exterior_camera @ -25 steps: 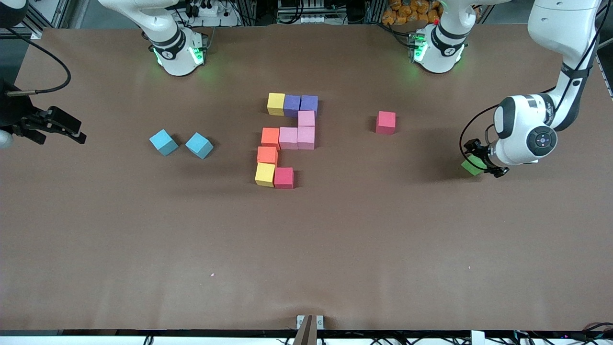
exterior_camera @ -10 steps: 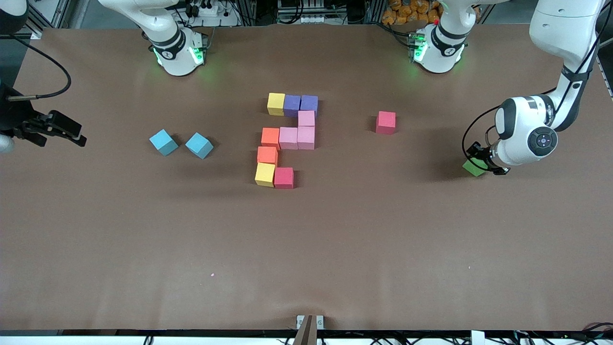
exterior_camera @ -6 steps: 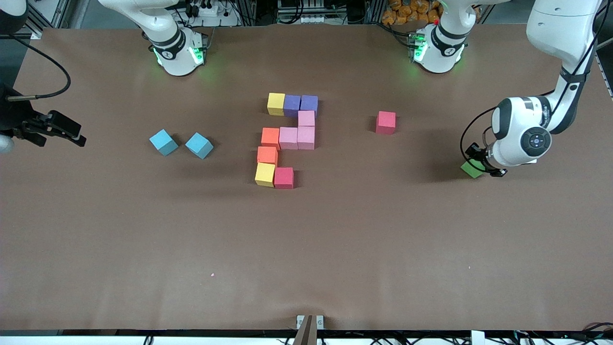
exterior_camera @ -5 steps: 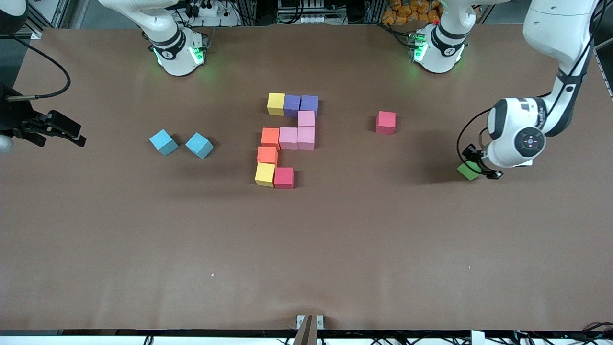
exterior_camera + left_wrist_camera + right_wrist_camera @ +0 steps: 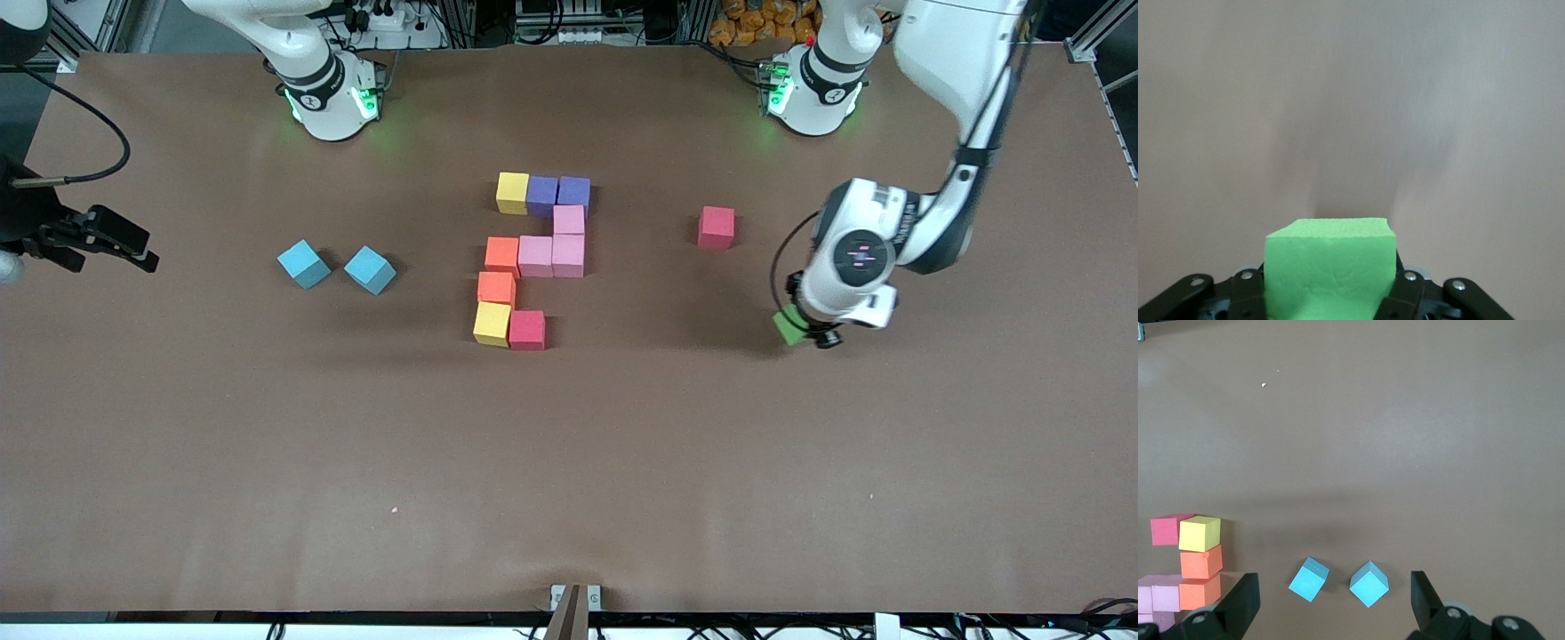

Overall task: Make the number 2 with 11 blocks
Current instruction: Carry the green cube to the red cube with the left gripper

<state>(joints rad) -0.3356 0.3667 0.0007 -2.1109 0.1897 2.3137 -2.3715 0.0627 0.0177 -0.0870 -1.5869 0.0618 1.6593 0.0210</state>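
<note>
Left gripper point(image 5: 805, 331) jaws clamp green block point(image 5: 788, 326) above table; right gripper point(image 5: 111, 240) waits, jaws spread

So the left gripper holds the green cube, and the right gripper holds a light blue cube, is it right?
Not quite: the right gripper is open and empty over the two light blue cubes, as the right wrist view shows. The left gripper does hold the green cube.
</note>
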